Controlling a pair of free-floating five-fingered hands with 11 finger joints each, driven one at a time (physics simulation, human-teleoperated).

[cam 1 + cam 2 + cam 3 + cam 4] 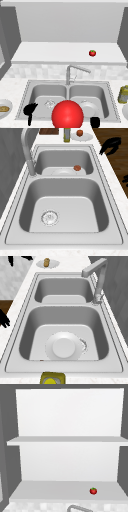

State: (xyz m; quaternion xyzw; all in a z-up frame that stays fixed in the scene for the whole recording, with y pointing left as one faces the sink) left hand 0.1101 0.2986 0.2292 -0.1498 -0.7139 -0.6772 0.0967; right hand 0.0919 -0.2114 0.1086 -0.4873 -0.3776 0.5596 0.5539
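My left hand [30,110] hangs open over the front left corner of the sink [25,93], holding nothing. My right hand [95,122] floats open at the sink's front edge before the right basin, also holding nothing; it appears again as my right hand [110,145] out past the counter. A big red ball [67,114] sits in the foreground between the two hands. A white plate [63,347] lies in the right basin, with a small reddish thing [77,167] by its rim. The left basin holds just its drain [50,217].
A tomato [92,53] rests on the shelf above the faucet [75,69]. A plate with bread [3,108] stands left of the sink. On the right are a yellowish jar [123,94] and a plate [81,136] carrying a red item.
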